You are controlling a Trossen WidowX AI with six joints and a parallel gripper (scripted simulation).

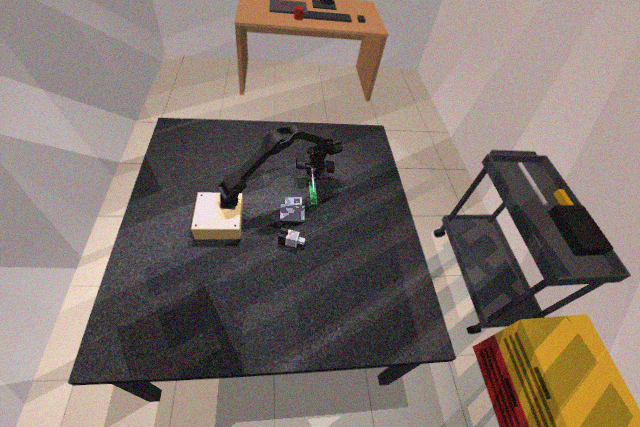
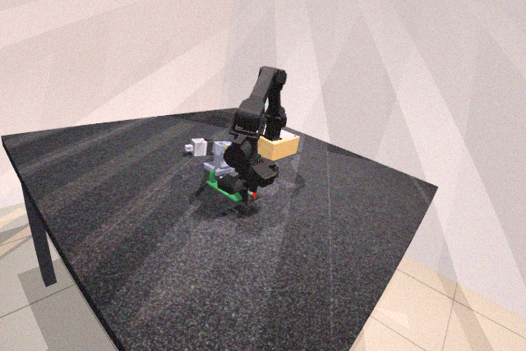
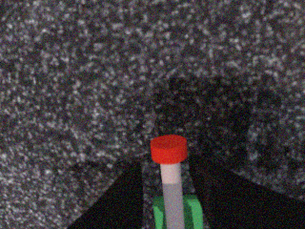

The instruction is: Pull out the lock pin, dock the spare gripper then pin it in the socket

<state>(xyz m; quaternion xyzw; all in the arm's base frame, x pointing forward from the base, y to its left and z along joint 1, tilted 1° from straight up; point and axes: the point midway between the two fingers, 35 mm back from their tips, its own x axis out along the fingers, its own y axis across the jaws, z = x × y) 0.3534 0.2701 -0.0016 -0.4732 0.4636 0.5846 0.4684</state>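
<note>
The lock pin, with a red head (image 3: 169, 149) (image 2: 254, 195) and a pale shaft (image 3: 172, 200), is out of the mount. It lies along the green cradle (image 1: 313, 196) (image 2: 224, 191) (image 3: 194, 212), its head beyond the cradle's end. My gripper (image 3: 165, 165) (image 1: 312, 168) is partly open around the shaft, with gaps on both sides in the wrist view. Whether the pin fully rests in both supports is hidden. The grey mount (image 1: 292, 213) (image 2: 220, 167) stands beside the cradle, no pin visible through its socket. The white spare gripper (image 1: 293, 238) (image 2: 198, 147) is separate, beyond the mount, its spigot pointing away from the base.
The cream base box (image 1: 217, 215) (image 2: 278, 147) carries the arm on the dark table (image 1: 258, 308) (image 2: 255, 279). The mount is close to the cradle's far end. A desk (image 1: 315, 29), a cart (image 1: 537, 215) and a yellow cabinet (image 1: 563, 355) stand off the table.
</note>
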